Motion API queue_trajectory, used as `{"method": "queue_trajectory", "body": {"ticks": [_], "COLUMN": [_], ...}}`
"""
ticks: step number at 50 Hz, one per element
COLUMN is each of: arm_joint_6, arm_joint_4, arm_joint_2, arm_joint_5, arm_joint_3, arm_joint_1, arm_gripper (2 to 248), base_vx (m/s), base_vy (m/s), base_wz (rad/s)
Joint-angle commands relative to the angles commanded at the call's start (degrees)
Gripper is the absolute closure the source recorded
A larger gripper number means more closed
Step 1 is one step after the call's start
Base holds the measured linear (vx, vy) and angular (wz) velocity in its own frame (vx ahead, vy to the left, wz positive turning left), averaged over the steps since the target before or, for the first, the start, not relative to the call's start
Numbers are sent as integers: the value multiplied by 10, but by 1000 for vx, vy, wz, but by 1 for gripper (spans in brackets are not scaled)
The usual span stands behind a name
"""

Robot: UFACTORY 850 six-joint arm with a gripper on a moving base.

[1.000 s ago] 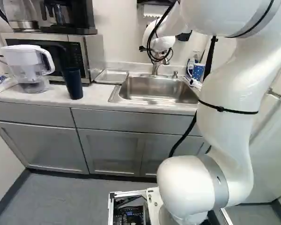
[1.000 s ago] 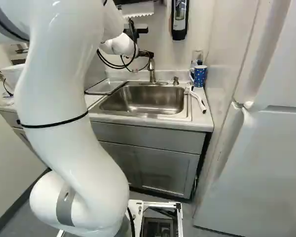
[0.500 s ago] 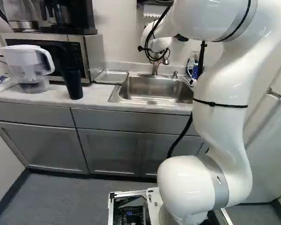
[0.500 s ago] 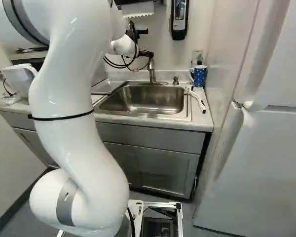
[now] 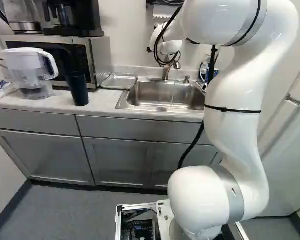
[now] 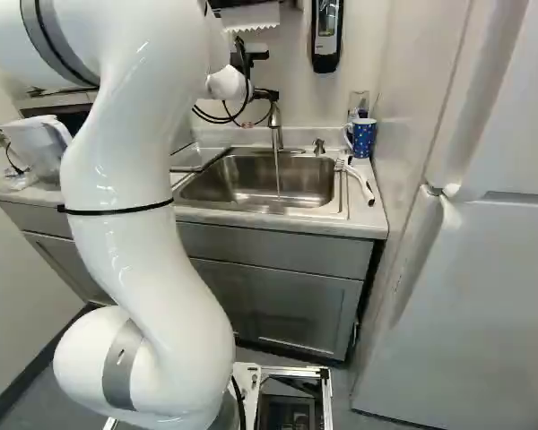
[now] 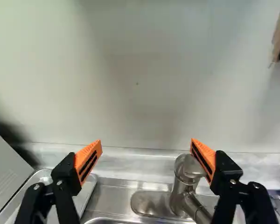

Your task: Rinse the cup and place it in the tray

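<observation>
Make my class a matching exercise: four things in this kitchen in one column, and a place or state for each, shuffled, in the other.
Things:
1. Dark cup
2. Tray
3. Faucet
4. Gripper

Places and states:
A. With water running from it
B. Open, with its fingers wide apart
C. Upright on the counter, in front of the microwave
D. Lying flat, between the microwave and the sink

Right pairs: 1-C, 2-D, 3-A, 4-B
</observation>
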Motion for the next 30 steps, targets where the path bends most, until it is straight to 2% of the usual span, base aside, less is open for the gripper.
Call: {"method": "queue_trajectory", "body": {"ticks": [30], "arm_joint_6": [0], "arm_joint_4": [0], "arm_joint_2": [5], "arm_joint_5": [0], "arm_joint_3": [6], "arm_joint_1": [0], "arm_gripper": [3], "base_vx": [0], "base_vy": [0], "base_wz": [0]}}
